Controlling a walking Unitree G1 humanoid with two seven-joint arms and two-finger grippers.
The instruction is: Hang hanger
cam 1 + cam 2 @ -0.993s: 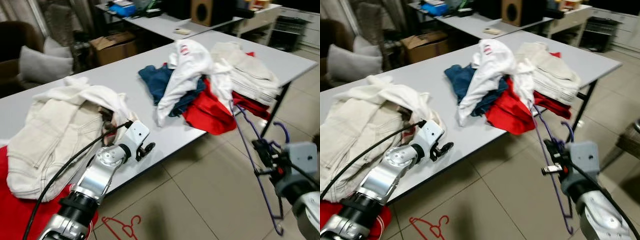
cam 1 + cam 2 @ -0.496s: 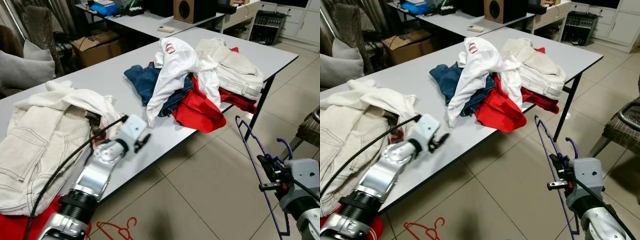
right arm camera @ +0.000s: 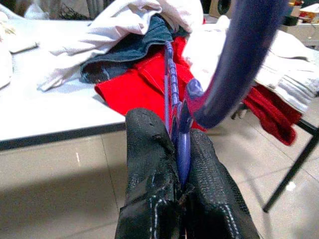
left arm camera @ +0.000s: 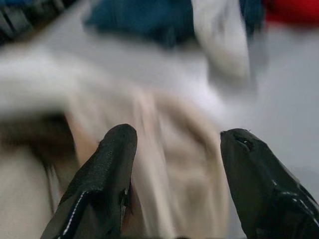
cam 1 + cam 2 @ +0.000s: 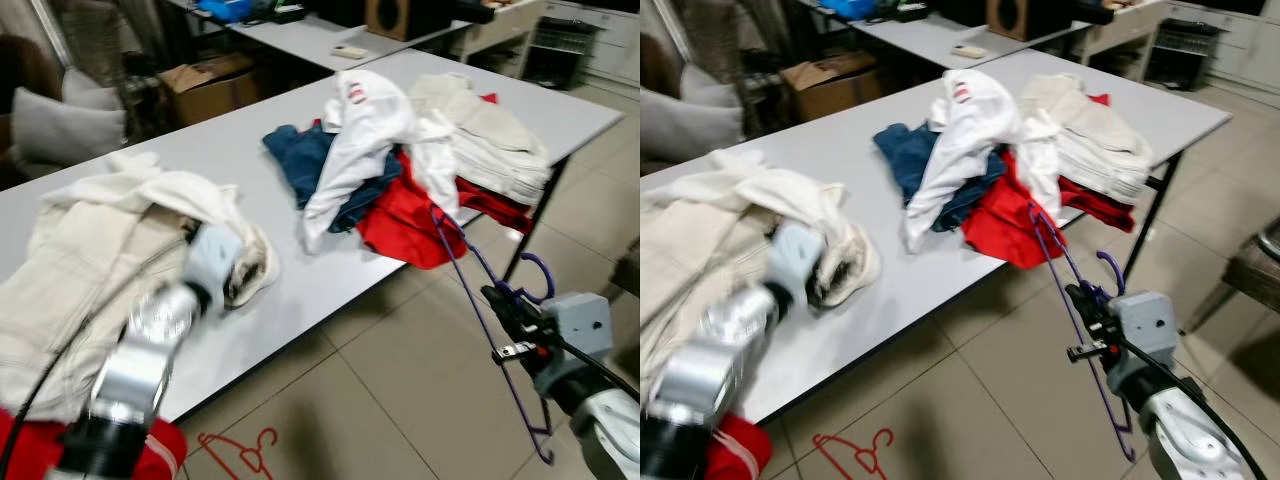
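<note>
A purple hanger [image 5: 470,265] hangs over the tiled floor just off the table's near edge, with my right gripper [image 5: 507,322] shut on it by the neck below the hook. In the right wrist view the black fingers [image 3: 144,149] pinch the purple wire [image 3: 170,84], and the hook [image 3: 239,59] curves up beside them. My left gripper [image 5: 238,278] is blurred with motion over the cream garment [image 5: 90,260] on the grey table [image 5: 230,150]. Seen from the left wrist, that gripper [image 4: 174,139] stands open above cream cloth with nothing between its fingers.
A heap of white, blue and red clothes [image 5: 370,160] and folded cream clothes [image 5: 490,130] lie at the table's right end. A red hanger [image 5: 240,452] lies on the floor under the table edge. A box [image 5: 210,85] and more tables stand behind.
My left arm has swung back over the cream garment and is now blurred. My right gripper keeps its hold on the purple hanger, which has barely moved.
</note>
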